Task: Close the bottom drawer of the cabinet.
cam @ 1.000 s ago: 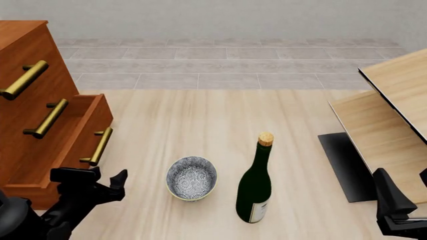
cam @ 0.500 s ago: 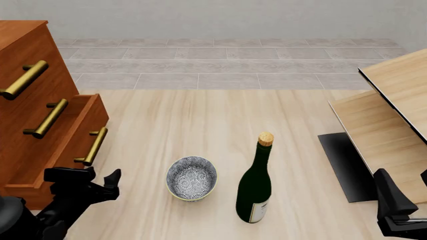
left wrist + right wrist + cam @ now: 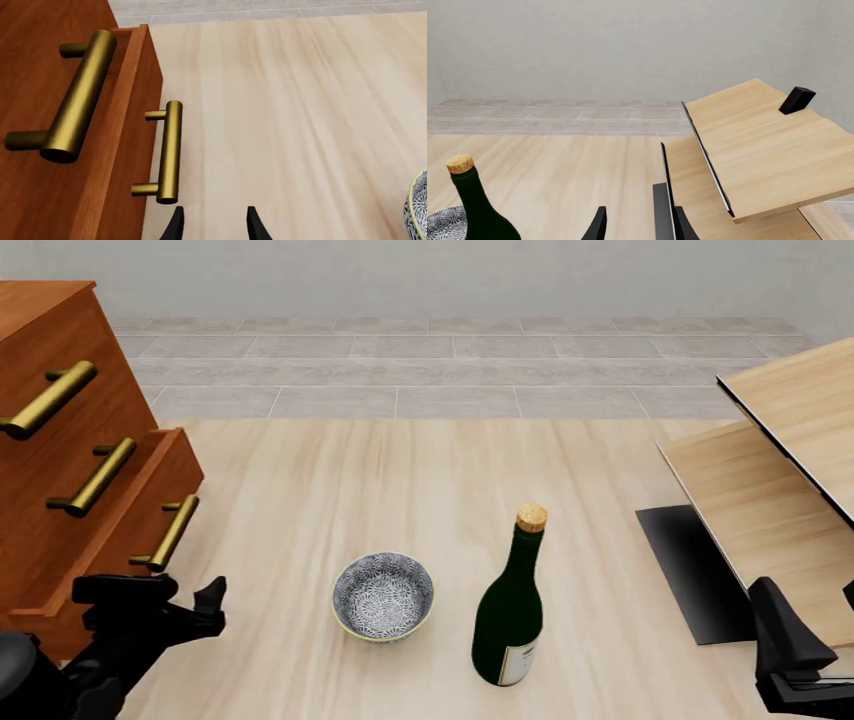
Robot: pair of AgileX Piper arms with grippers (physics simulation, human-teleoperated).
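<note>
The reddish-brown cabinet (image 3: pixel 54 420) stands at the table's left edge. Its bottom drawer (image 3: pixel 127 540) sticks out a little from the cabinet front, its brass bar handle (image 3: pixel 167 533) facing right. My left gripper (image 3: pixel 167 594) is open and empty, right by the near end of that drawer's front. In the left wrist view the left gripper (image 3: pixel 215 226) has one fingertip (image 3: pixel 175 225) just below the end of the bottom handle (image 3: pixel 170 150); I cannot tell if it touches. My right gripper (image 3: pixel 790 652) is open and empty at the near right.
A patterned bowl (image 3: pixel 383 595) and a dark green corked bottle (image 3: pixel 510 620) stand mid-table. Pale wood furniture (image 3: pixel 787 470) with a black base plate (image 3: pixel 687 570) fills the right side. The middle drawer's handle (image 3: pixel 80 95) hangs above the bottom one.
The bottom drawer has slid leftward into the cabinet and sticks out less. My left gripper has moved left along with its front. The right arm has not moved.
</note>
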